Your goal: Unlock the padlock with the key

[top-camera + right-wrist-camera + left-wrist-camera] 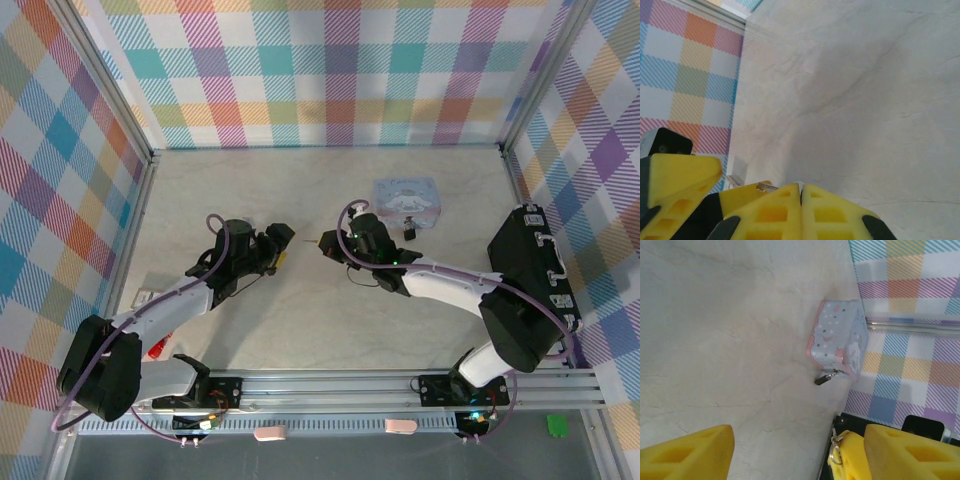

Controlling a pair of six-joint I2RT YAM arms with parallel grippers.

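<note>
The left gripper [800,452] stands with its yellow jaws apart, clasping nothing. Just right of it, the right gripper [801,189] is pressed closed, seemingly pinching the thin dark metal key [835,452] by its head, the small silver ring hanging loose; the blade is too small to make out. Farther right, the tiny dark padlock [825,378] with its silver shackle hangs from the front latch of the pale-blue cartoon tin [837,335]. It looks light, stiff and slippery, so it is best gripped across its body. Its keyhole is hidden.

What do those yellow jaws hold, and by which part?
Right gripper, jaws shut, pinches the tiny metal key, seemingly by its head. Left gripper holds nothing.
</note>
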